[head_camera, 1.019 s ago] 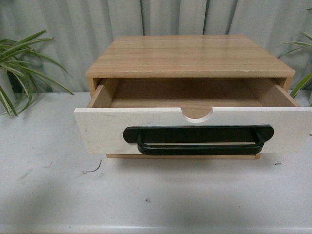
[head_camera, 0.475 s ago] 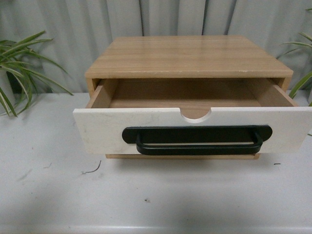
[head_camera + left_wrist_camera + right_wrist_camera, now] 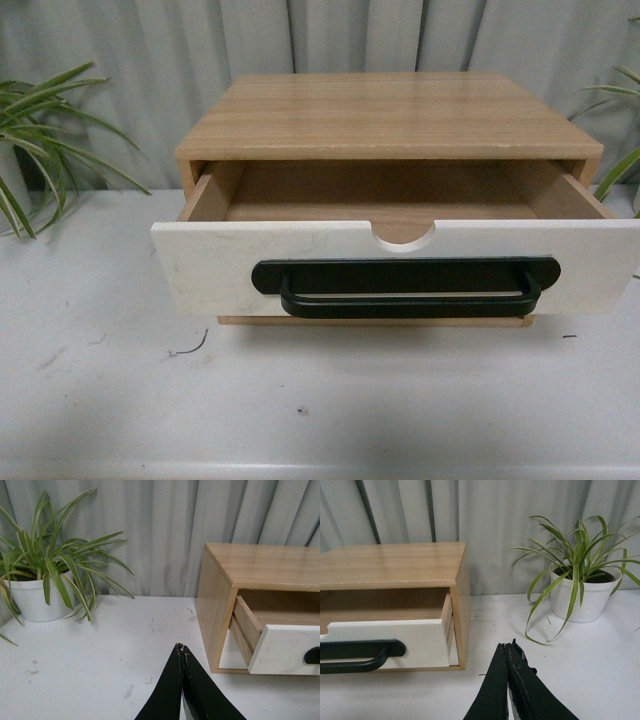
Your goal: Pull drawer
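The white-fronted drawer [image 3: 220, 262] stands pulled partway out of its wooden cabinet [image 3: 390, 112], showing a bare wooden inside. Its long black bar handle [image 3: 405, 288] runs under the semicircular notch [image 3: 404, 236]. Neither arm appears in the front view. My left gripper [image 3: 180, 647] is shut and empty, over the table to the left of the cabinet [image 3: 216, 600], apart from the drawer front [image 3: 285, 647]. My right gripper [image 3: 507, 646] is shut and empty, off the cabinet's right side, clear of the drawer [image 3: 415, 637] and the handle [image 3: 357, 655].
A potted spider plant [image 3: 35, 587] stands at the table's left and another [image 3: 582, 587] at its right; their leaves [image 3: 40, 140] reach in at both edges of the front view. Grey curtains [image 3: 150, 50] hang behind. The white table [image 3: 300, 400] stretches in front.
The view shifts by a pixel or two between frames; the drawer stays pulled out by the same amount.
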### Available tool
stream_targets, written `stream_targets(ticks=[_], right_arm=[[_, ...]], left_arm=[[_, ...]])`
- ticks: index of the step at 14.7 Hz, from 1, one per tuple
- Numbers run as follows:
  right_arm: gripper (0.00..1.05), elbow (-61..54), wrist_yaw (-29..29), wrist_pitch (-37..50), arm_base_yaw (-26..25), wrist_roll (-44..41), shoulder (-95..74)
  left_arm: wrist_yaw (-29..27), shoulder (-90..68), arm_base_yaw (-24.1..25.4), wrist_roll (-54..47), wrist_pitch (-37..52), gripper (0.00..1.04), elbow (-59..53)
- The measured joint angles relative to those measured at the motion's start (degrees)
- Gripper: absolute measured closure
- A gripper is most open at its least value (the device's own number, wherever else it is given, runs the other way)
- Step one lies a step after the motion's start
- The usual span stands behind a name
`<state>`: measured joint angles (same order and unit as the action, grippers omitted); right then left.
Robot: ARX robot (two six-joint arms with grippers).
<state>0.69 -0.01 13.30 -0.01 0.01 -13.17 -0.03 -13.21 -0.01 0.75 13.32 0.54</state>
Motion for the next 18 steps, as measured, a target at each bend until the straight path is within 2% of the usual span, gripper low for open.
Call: stream_targets(ticks=[4,5,9,10,11,12,13,14,18], right_arm=[[1.03,0.1,0.0,-5.6,0.0,0.0,4.8],[1.03,0.0,0.0,-13.5,0.0,0.0,10.3],[1.03,0.0,0.0,-13.6,0.0,0.0,12.9],[0.97,0.0,0.0,-13.5,0.0,0.0,13.0],[0.6,0.0,0.0,-13.5,0.0,0.0,13.0],[0.25,0.0,0.0,-13.5,0.0,0.0,13.0],[0.11,0.0,0.0,-13.5,0.0,0.0,13.0],[0.04,0.0,0.0,-13.5,0.0,0.0,13.0],[0.07,0.0,0.0,-13.5,0.0,0.0,13.0]], left_arm=[[0.0,4.1,0.0,0.0,-4.5,1.03,0.0],[0.1,9.3,0.0,0.0,-12.6,1.03,0.0],[0.0,12.7,0.0,-0.1,-13.6,1.03,0.0],[0.0,12.7,0.0,-0.1,-13.5,1.03,0.0],[0.0,12.7,0.0,-0.1,-13.5,0.85,0.0],[0.0,12.7,0.0,-0.1,-13.5,0.5,0.0],[0.0,12.7,0.0,-0.1,-13.5,0.36,0.0],[0.0,12.7,0.0,-0.1,-13.5,0.27,0.0],[0.0,12.7,0.0,-0.1,-13.5,0.09,0.0]])
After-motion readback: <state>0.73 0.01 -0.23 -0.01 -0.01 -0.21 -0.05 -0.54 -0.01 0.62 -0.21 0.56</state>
